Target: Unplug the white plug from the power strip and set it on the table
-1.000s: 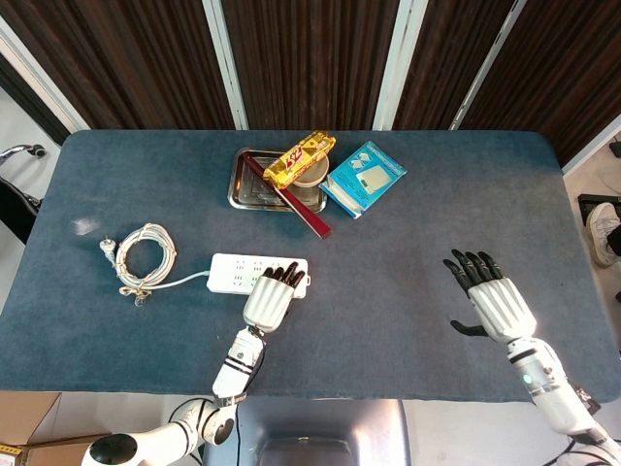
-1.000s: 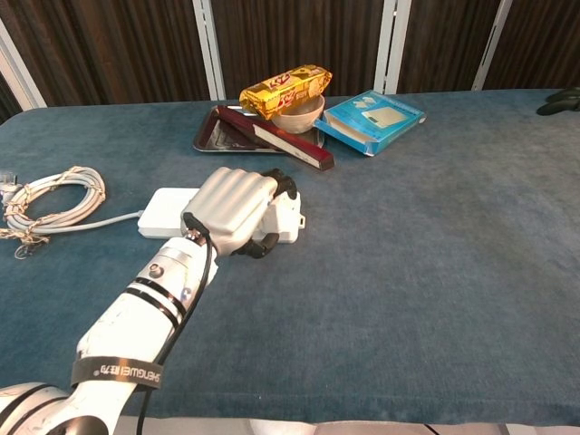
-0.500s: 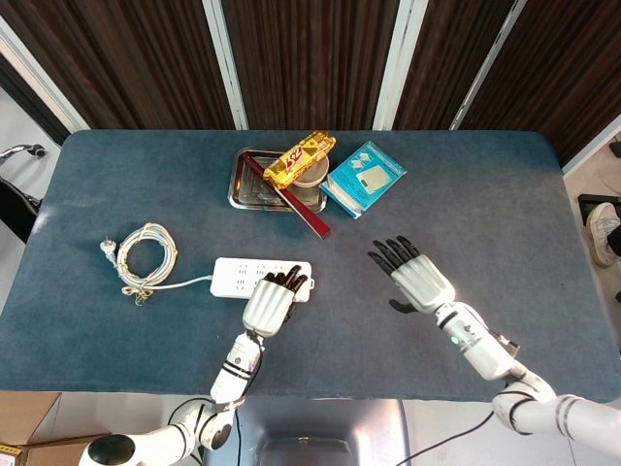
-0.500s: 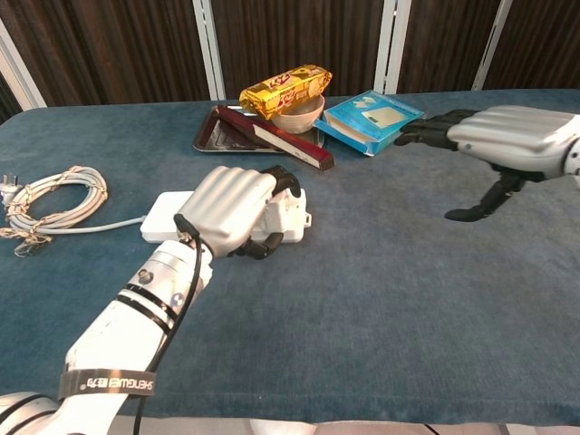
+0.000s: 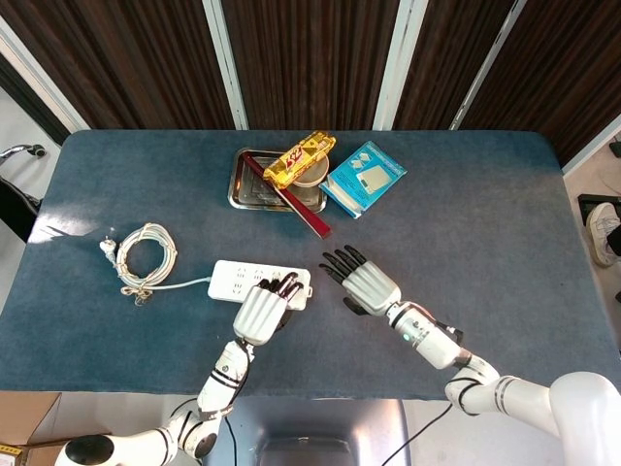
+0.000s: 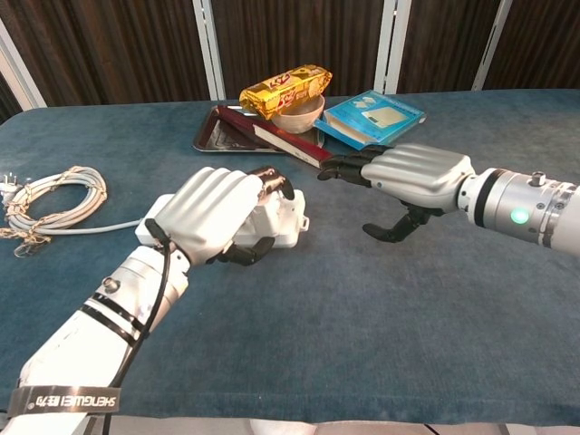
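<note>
Head view: lower centre, the left hand (image 5: 260, 311) rests on the power strip (image 5: 243, 280), hiding the white plug; whether it grips is unclear. Chest view: the right hand (image 6: 419, 174), released and spread, hovers mid-frame right. If the strip lifts, the plug may stay seated.

bare table (image 5: 466, 223) rt, tray (image 5: 240, 184) behind strip (image 5: 228, 278)

table (image 5: 485, 194) | power strip (image 5: 233, 279) | coiled cable (image 5: 144, 254) | tray (image 5: 243, 184) | blue box (image 5: 364, 178)
</note>
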Available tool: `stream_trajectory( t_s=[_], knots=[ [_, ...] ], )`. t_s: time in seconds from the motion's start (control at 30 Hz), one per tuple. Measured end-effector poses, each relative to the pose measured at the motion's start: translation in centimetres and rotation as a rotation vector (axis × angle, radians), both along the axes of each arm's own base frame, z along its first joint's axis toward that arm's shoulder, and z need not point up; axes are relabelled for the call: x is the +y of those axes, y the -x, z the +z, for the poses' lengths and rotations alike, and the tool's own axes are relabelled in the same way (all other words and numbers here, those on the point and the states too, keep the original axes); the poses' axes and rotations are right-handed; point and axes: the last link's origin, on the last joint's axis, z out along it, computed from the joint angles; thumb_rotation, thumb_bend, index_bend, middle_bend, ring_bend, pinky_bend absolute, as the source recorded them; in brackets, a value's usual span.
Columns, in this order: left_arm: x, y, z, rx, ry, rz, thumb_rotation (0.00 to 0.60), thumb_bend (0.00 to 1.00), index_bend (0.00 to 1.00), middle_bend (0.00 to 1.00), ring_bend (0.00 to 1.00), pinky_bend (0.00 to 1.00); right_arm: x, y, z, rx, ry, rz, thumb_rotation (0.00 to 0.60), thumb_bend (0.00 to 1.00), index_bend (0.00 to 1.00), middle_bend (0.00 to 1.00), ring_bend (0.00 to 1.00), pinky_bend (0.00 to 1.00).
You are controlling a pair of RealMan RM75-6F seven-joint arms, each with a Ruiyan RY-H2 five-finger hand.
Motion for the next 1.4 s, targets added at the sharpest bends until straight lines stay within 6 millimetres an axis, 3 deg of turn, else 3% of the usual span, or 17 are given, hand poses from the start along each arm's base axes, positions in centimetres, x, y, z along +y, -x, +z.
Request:
stream_trajectory(
  t_s=[0.6, 1.4],
  knots=[
    [0.0, 0.0, 0.1, 0.005, 0.009, 0.007, 0.6, 0.44, 0.46, 0.51, 0.45, 0.53, 1.1, -1.5, -3.0, -0.049, -0.091, 0.03, 0.6, 0.57, 0.0, 0.06, 0.0, 0.0],
    [-0.5, 0.8, -0.8, 0.051, -0.015, -0.052, 0.6, 0.51, 0.5, 0.56, 0.47, 0.53, 1.7, -1.6, -4.1, 0.049, -0.109, 0.033, 0.6, 0.57, 0.0, 0.06, 0.0, 0.0]
  ],
)
